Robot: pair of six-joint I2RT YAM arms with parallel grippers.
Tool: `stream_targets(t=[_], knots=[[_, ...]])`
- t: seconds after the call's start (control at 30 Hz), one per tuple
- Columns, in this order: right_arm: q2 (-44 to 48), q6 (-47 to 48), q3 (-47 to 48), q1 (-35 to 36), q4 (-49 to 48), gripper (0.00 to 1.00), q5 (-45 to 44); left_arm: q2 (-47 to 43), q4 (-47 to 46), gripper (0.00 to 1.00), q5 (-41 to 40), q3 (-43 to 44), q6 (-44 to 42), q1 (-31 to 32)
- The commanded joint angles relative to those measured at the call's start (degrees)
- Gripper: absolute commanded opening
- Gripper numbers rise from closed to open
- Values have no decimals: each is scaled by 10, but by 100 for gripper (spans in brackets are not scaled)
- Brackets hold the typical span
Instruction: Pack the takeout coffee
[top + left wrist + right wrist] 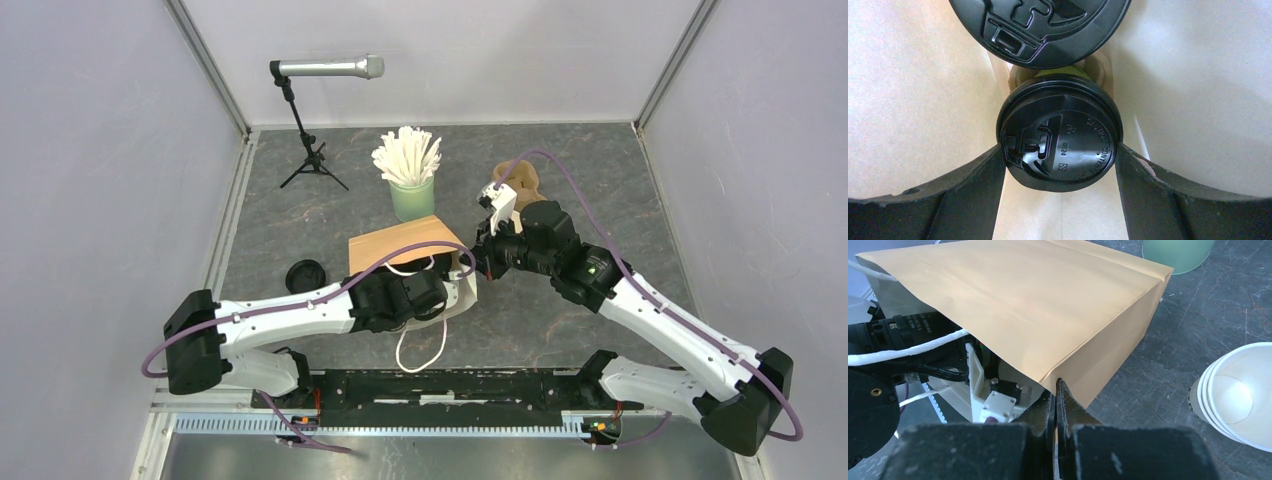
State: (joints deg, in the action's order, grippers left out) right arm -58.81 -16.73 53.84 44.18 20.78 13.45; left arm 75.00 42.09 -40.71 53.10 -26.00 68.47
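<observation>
Paper bag [400, 250] is lying on its side at the middle of the desk [280, 230], mouth facing the near edge. Left end effector [1060, 150] is reaching inside and clasping the olive-green cup [1060, 74] at its black lid [1060, 135]. A second lidded cup [1040, 25] is resting deeper in. Right end effector [1057, 390] is pinching the bag's lip, fingers closed. Paper walls are probably crushing easily (lids popping off too), so gripping gently at the stiff rim is looking safest.
</observation>
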Motion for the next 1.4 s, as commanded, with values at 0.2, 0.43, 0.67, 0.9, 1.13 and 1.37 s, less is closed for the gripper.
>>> stream_targets(t=[0.2,0.43,0.67,0.9,1.13,1.37], knots=[[-11,1,28,-1,0,0,-14,-16,16,71,31,31,-15,-1],[-11,-1,27,-1,0,0,-13,-22,16,76,34,37,-16,-1],[-10,-1,28,-1,-1,0,-12,-17,18,90,38,41,-16,0],[-20,-3,42,-1,9,0,-11,-21,23,89,40,49,-15,0],[-32,-2,63,-1,17,0,-11,-25,30,76,41,42,-7,0],[-36,-2,65,-1,20,0,-10,-44,41,71,55,60,-7,-1]])
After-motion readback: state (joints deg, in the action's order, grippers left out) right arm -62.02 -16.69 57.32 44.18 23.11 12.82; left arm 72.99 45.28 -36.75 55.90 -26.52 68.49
